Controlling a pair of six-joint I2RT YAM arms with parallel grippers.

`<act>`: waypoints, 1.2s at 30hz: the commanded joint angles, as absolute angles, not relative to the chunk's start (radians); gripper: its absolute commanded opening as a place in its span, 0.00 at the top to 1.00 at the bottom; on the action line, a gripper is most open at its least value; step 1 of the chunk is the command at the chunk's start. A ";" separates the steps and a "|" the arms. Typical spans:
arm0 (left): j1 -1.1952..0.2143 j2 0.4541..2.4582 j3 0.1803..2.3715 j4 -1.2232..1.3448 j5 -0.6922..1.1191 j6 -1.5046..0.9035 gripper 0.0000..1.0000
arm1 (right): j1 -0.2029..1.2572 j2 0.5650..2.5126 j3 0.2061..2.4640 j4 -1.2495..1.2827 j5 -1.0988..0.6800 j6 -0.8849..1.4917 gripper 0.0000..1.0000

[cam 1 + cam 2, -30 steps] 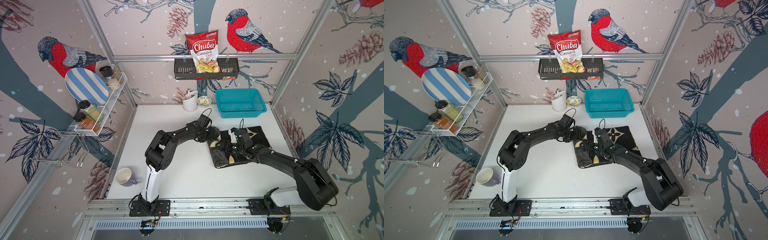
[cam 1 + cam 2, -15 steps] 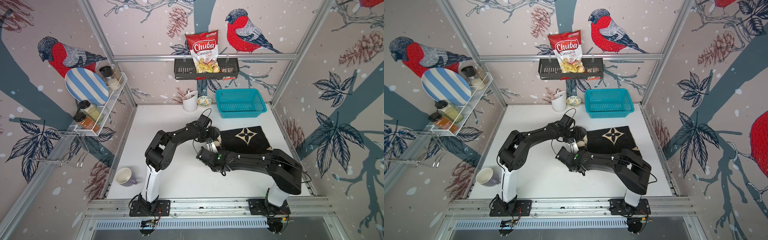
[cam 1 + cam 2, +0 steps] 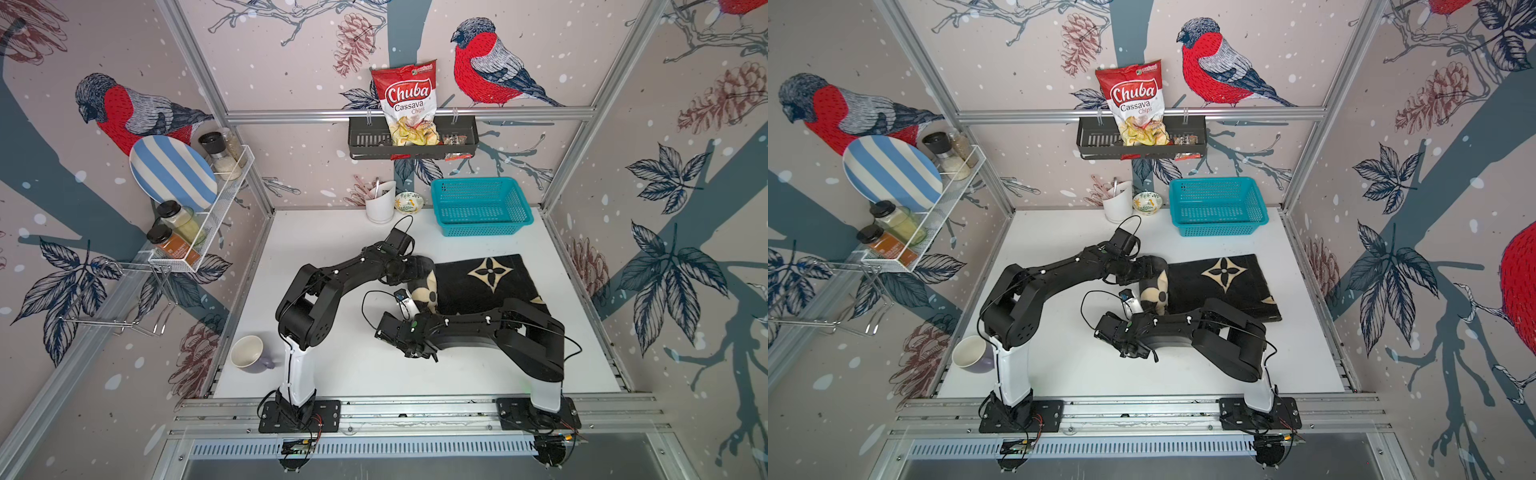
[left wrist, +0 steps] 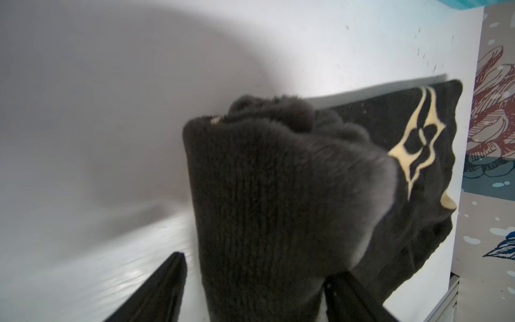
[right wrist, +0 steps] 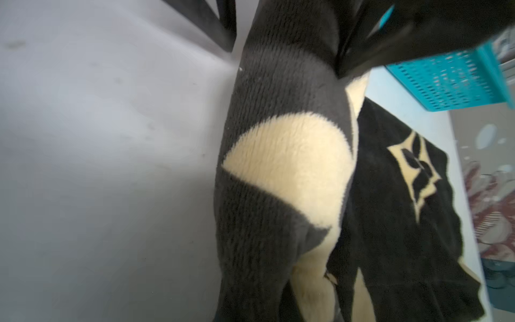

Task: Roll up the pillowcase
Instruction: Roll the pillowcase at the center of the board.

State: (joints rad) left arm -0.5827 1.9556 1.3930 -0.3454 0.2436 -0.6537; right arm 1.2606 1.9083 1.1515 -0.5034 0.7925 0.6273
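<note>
The pillowcase (image 3: 490, 286) is a black plush cloth with cream motifs. It lies on the white table, rolled up at its left edge and flat to the right, in both top views (image 3: 1225, 282). My left gripper (image 3: 409, 268) is at the roll's far end. In the left wrist view this gripper (image 4: 256, 267) is open astride the roll (image 4: 278, 195), with a gap beside one finger (image 4: 167, 287). My right gripper (image 3: 409, 305) is at the roll's near end. In the right wrist view the roll (image 5: 278, 167) runs into its jaws and hides its fingers.
A teal basket (image 3: 480, 205), a white utensil cup (image 3: 380, 203) and a small bowl (image 3: 409, 202) stand along the back wall. A mug (image 3: 249, 353) sits front left by the left arm's base. A wire rack (image 3: 199, 224) hangs on the left wall.
My right arm swung off the flat cloth, round to the front, and closed at the roll's near end. My left gripper's jaws widened a little at the far end.
</note>
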 commanded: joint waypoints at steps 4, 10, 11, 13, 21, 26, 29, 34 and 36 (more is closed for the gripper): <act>-0.501 1.831 1.343 -0.396 0.194 -0.583 0.19 | 1.218 1.788 1.076 -0.248 0.425 0.627 1.00; -0.492 1.795 1.299 -0.375 0.211 -0.583 0.19 | 1.009 1.586 0.797 0.054 0.040 0.725 1.00; -0.494 1.795 1.290 -0.358 0.224 -0.591 0.19 | 0.968 1.557 0.744 0.103 -0.011 0.751 1.00; -0.502 1.802 1.282 -0.336 0.237 -0.607 0.20 | 0.882 1.497 0.646 0.198 -0.116 0.800 1.00; -0.596 1.900 1.361 -0.284 0.271 -0.646 0.21 | 0.592 1.381 0.377 0.487 -0.427 0.979 1.00; -0.653 2.020 1.454 -0.290 0.279 -0.651 0.25 | 0.490 1.362 0.292 0.568 -0.514 1.023 0.95; -0.674 2.083 1.499 -0.321 0.271 -0.648 0.30 | 0.469 1.306 0.299 0.467 -0.472 0.978 0.61; -0.696 2.132 1.540 -0.353 0.250 -0.646 0.34 | 0.506 1.142 0.427 0.039 -0.146 0.832 0.25; -0.699 2.137 1.544 -0.356 0.248 -0.644 0.34 | 0.577 1.104 0.500 -0.137 0.083 0.791 0.17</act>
